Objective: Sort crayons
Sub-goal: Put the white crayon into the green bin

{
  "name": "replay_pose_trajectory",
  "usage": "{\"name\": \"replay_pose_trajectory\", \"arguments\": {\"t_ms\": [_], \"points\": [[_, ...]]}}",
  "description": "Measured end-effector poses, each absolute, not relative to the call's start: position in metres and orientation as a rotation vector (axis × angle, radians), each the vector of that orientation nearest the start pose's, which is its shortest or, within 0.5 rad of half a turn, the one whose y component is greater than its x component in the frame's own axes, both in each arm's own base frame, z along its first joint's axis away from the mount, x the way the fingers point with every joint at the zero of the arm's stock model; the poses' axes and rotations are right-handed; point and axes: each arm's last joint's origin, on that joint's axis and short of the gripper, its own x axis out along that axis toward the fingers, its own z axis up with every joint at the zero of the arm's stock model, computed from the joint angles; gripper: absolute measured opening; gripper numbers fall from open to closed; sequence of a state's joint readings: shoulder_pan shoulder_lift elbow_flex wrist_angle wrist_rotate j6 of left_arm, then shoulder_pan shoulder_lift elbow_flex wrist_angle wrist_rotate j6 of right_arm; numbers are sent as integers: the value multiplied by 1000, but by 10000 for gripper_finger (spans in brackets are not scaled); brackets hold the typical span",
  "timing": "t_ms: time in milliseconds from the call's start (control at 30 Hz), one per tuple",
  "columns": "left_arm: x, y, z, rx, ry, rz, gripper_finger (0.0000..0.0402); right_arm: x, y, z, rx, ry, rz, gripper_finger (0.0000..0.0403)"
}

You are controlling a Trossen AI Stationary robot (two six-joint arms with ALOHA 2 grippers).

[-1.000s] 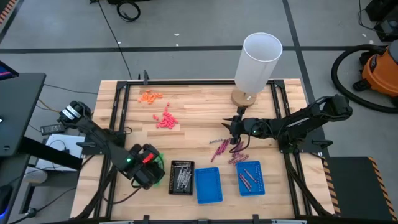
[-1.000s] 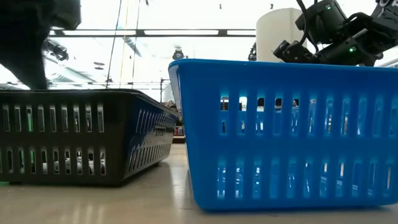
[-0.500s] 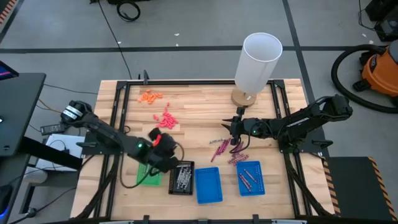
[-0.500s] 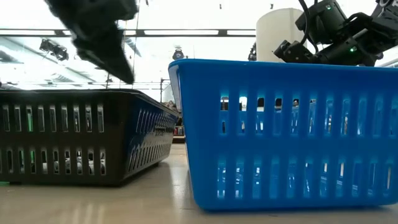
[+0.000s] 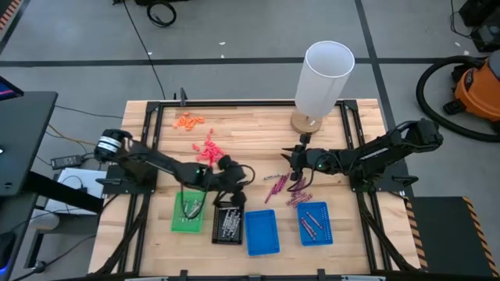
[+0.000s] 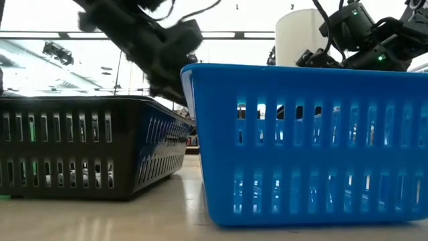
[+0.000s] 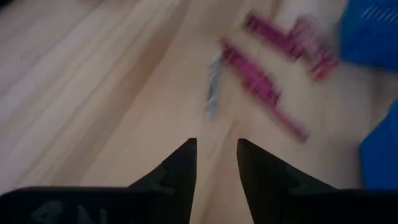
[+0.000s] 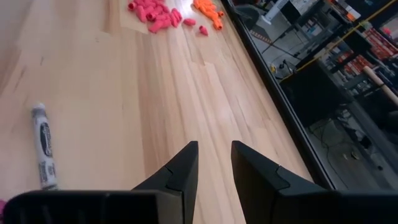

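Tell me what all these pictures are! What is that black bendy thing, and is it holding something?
They show one table, photographed at once by four cameras: one overhead, one down at table height, and one riding on each robot arm. The black bendy things are two robot arms. Each ends in a two-finger gripper. The left gripper reaches over the middle of the table; the right gripper hangs near the maroon crayons. Neither holds anything, and both have a small gap between their fingers. In front stand a green tray, a black tray and two blue trays. At the back are pink bits, orange bits and a tall white tube.
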State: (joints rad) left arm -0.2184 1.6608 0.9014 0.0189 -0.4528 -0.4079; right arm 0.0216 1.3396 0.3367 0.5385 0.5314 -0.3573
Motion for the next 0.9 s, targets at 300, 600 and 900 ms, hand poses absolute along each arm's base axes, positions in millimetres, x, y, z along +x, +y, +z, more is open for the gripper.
{"name": "replay_pose_trajectory", "arguments": {"t_ms": [300, 600, 900], "points": [[358, -29, 150, -168, 549, 300, 125, 222, -10, 140, -424, 588, -422, 105], [373, -9, 138, -166, 555, 232, 125, 236, -6, 152, -252, 738, -342, 105], [404, -9, 116, -121, 497, 211, 125, 236, 6, 157, -235, 774, -389, 105]]}}
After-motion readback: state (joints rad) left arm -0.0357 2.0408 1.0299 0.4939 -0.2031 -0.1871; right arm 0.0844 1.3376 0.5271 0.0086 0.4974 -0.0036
